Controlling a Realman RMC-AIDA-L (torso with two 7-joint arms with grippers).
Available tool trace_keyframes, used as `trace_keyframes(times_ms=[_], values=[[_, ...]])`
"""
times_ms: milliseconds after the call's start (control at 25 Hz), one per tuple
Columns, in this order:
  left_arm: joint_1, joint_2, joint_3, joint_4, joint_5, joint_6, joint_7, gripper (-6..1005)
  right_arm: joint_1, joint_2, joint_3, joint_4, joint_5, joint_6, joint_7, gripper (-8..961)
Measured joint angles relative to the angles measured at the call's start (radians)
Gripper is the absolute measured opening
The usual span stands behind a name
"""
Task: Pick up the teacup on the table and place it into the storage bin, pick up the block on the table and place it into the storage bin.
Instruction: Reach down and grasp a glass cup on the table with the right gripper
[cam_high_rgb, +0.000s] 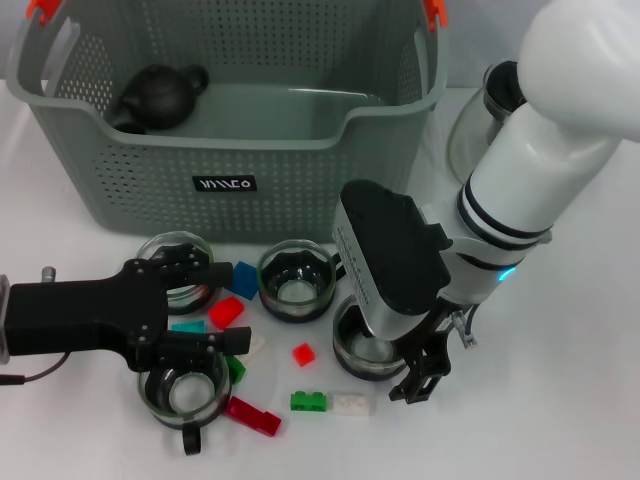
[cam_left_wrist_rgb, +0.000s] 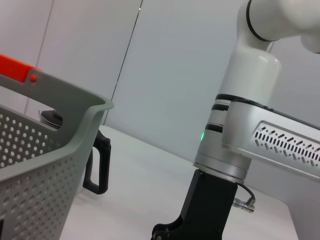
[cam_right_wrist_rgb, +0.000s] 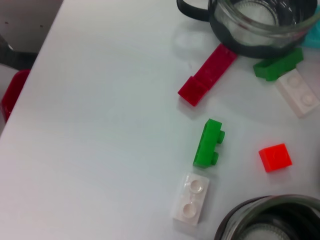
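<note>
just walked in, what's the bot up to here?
It is clearing glass teacups and toy blocks off the table into the storage bin. A black teapot is the only item visible in the bin. The left hand waits above the cups; the right hand hangs low over one teacup. Neither holds anything.

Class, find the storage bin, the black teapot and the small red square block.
storage bin (cam_high_rgb: 150, 190), head view, perforated front wall.
black teapot (cam_high_rgb: 160, 98), head view, its round body inside the bin.
small red square block (cam_right_wrist_rgb: 275, 157), right wrist view, top face.
</note>
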Motion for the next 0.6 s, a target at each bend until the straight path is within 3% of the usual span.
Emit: trace_keyframes(times_ms=[440, 600], values=[[0.000, 0.000, -0.001, 0.001, 0.000, -0.002, 0.002, 922, -0.010, -0.003, -0.006, -0.021, 0.024, 0.001, 0.001, 748], [0.000, 0.000, -0.002, 0.002, 0.000, -0.002, 0.002, 922, -0.010, -0.005, 0.001, -0.022, 0.024, -0.008, 0.003, 558]])
